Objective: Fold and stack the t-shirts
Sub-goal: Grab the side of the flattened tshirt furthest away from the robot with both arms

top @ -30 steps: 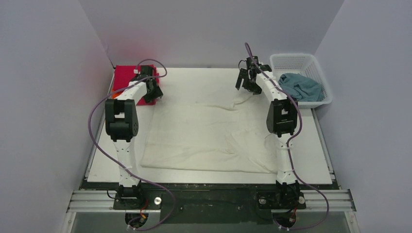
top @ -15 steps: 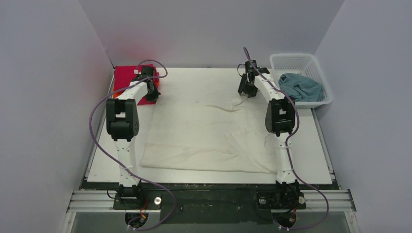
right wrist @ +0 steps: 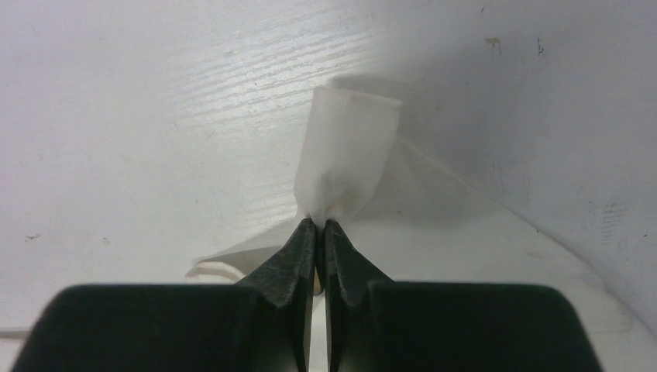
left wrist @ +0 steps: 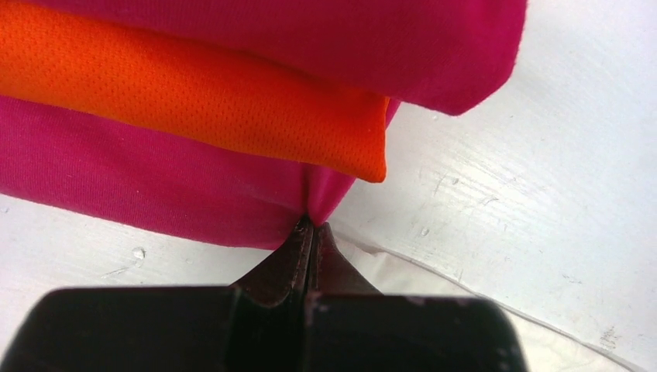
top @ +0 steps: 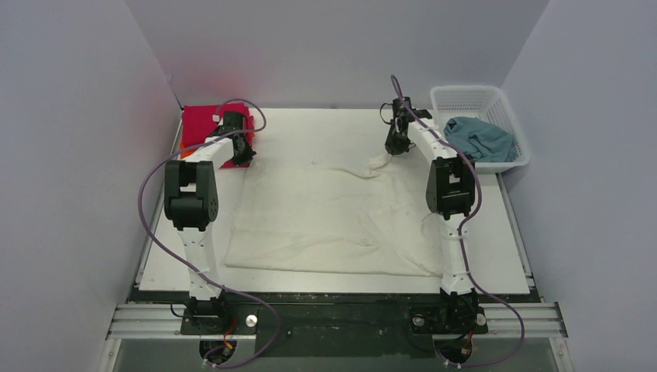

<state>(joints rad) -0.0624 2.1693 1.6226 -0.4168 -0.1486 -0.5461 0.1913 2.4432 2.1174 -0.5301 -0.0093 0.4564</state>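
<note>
Top external: cream t-shirt (top: pixel 310 209) spreads nearward from both pincers, right gripper (right wrist: pixel 319 223) clamped on its far-right corner, left gripper (left wrist: pixel 310 225) closed tight against the magenta t-shirt (top: pixel 203 124).

A spread tee (top: pixel 325 209) is lying across the middle of the table (top: pixel 310 124). A stack (top: pixel 203 122) of folded tees is sitting at the far left corner, with the left gripper (left wrist: pixel 311 225) at its near right edge. The right gripper (right wrist: pixel 319 223) is sitting at the spread tee's far right corner. Right of it, a basket (top: pixel 472 94) is holding a crumpled tee (top: pixel 480 138).
</note>
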